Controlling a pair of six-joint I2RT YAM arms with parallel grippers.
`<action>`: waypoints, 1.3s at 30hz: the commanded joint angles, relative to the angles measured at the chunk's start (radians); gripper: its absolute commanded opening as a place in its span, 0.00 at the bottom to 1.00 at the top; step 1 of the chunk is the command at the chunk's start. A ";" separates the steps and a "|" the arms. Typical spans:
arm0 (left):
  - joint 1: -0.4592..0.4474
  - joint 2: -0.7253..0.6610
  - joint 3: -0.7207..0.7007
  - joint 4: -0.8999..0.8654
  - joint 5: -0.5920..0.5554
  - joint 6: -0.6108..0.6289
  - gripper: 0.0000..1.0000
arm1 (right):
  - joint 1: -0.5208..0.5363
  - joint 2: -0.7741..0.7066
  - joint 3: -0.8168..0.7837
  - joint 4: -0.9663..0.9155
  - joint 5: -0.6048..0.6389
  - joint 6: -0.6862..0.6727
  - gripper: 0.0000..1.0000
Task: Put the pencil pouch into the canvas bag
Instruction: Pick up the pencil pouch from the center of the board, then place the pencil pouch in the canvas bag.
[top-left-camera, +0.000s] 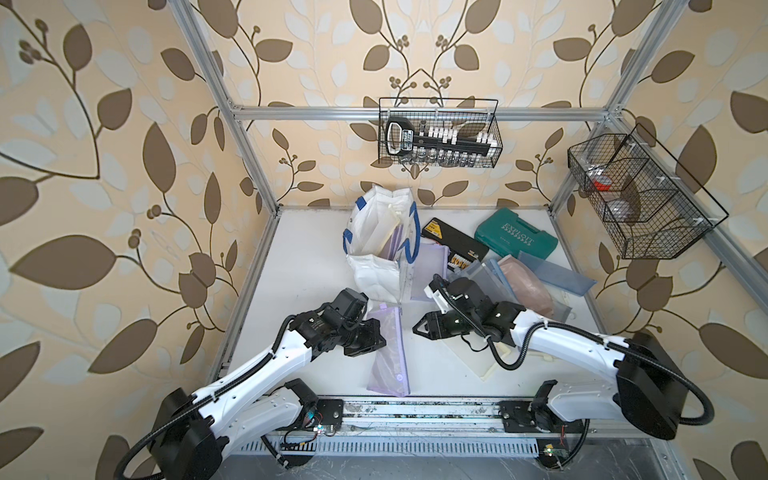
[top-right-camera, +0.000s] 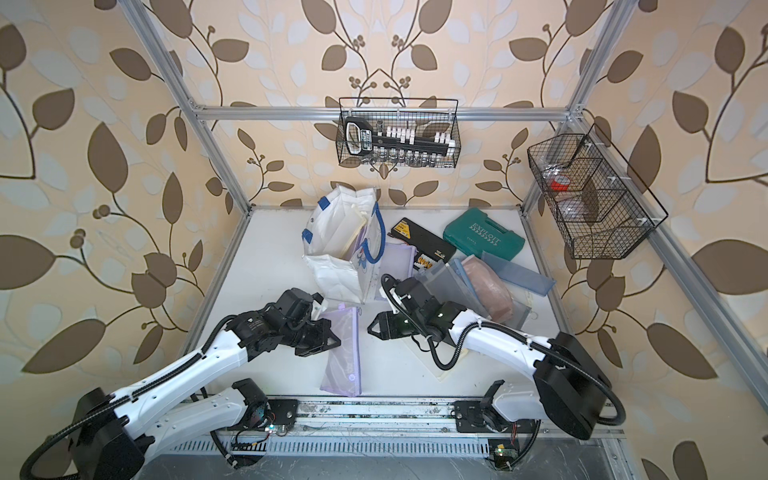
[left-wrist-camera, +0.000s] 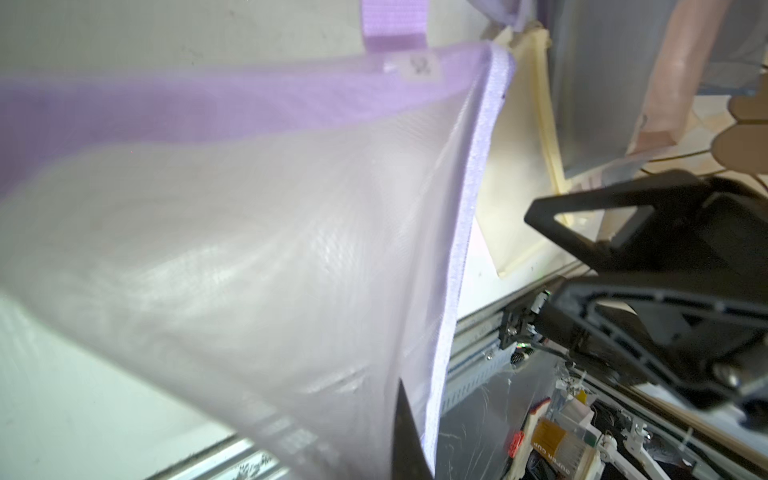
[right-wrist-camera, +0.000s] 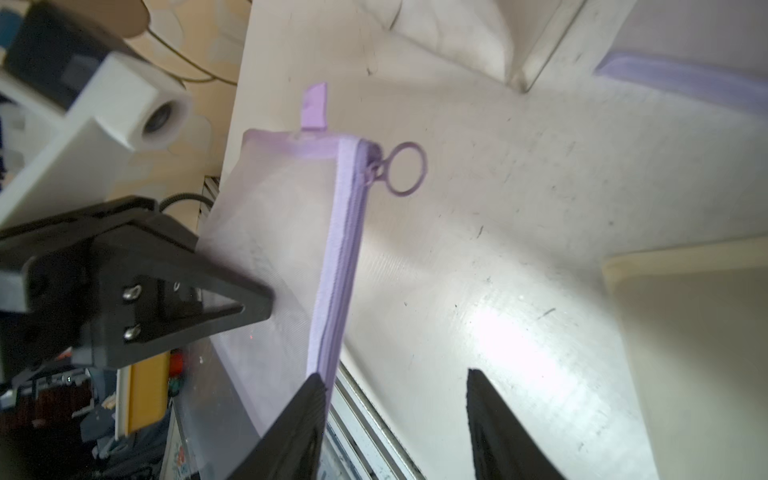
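We see 2 arms, same build: left arm (top-left-camera: 257, 370) & right arm (top-left-camera: 569, 338) w/ glossy white link shells, black motor housings at the joints, big black shoulder blocks. Black corrugated conduit (top-left-camera: 505, 365) runs along each, zip-tied to the shells. The left gripper (right-wrist-camera: 266, 305) is matte black, triangular w/ a cut-out window; 2 silver screws (right-wrist-camera: 132, 291) on its side plate. The right gripper (right-wrist-camera: 392, 376) has black fingers, ribbed texture. White wrist cam block (right-wrist-camera: 137, 112) w/ round lens.

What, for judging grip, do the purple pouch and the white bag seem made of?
Pencil pouch: sheer mesh fabric, probably nylon, faintly glossy; the table shows through it. Canvas bag: matte white cloth, likely canvas or woven plastic; it creases softly.
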 joint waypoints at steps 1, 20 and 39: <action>-0.008 -0.047 0.098 -0.192 0.026 0.110 0.00 | -0.077 -0.068 0.012 -0.138 0.074 -0.023 0.67; 0.001 0.459 1.165 -0.485 -0.377 0.454 0.00 | -0.321 -0.099 0.105 -0.285 0.046 -0.142 0.97; 0.142 0.932 1.539 -0.322 -0.738 0.659 0.00 | -0.321 -0.176 0.093 -0.400 0.088 -0.144 0.97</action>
